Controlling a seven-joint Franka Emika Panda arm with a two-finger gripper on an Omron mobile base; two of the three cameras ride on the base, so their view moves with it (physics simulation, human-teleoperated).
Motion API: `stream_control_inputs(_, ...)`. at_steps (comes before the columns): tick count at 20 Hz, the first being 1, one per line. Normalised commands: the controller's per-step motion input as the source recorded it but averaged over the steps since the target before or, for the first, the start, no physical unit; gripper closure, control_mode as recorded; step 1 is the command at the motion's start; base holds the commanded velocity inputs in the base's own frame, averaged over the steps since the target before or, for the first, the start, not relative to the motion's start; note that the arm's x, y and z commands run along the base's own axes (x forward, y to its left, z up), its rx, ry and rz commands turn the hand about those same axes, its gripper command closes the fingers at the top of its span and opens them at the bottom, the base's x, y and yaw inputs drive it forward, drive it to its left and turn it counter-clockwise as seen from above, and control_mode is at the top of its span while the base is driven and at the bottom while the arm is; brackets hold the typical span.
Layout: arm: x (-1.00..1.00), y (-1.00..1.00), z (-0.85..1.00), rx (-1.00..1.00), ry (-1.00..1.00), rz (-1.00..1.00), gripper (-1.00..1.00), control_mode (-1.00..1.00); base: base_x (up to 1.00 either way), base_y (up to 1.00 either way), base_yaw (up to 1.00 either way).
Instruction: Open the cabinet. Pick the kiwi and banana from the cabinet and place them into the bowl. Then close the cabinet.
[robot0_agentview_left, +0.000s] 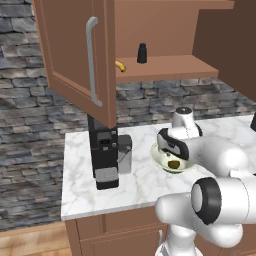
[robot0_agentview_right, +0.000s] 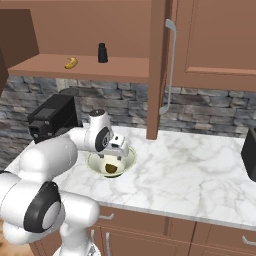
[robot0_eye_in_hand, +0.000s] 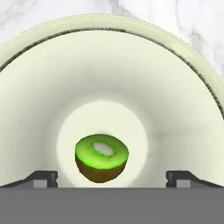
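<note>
Cabinet (robot0_agentview_right: 125, 45), reddish-brown wood, wall-mounted: doors open.
Bowl (robot0_agentview_right: 127, 161), pale cream-green, round: counter, midway between front and back edges.
Gripper (robot0_agentview_right: 114, 156): fingers spread wide, empty, over bowl.
Banana (robot0_agentview_right: 71, 63), yellow, curved: shelf, front edge, at an angle to it; up and left of fingers.
Kiwi (robot0_eye_in_hand: 102, 156), halved: bowl centre.
</note>
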Motion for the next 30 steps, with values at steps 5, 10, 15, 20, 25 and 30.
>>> stream_control_inputs(5,-0.09,0.0,0.36,0.0,0.0,0.0,-1.0,-1.0,0.0,0.0,0.0)
stream_control_inputs(10,-0.02,0.0,0.37,0.0,0.0,0.0,-1.0,-1.0,0.0,0.0,0.0)
stream_control_inputs(15,-0.08,0.0,0.34,0.03,0.0,0.0,-1.0,-1.0,0.0,0.0,0.0)
stream_control_inputs(20,-0.2,0.0,0.41,0.05,0.0,0.0,-1.0,-1.0,0.0,0.0,0.0)
stream_control_inputs(25,-0.29,0.0,0.35,0.03,0.0,0.0,-1.0,-1.0,0.0,0.0,0.0)
stream_control_inputs(30,-0.3,0.0,0.38,0.01,0.0,0.0,-1.0,-1.0,0.0,0.0,0.0)
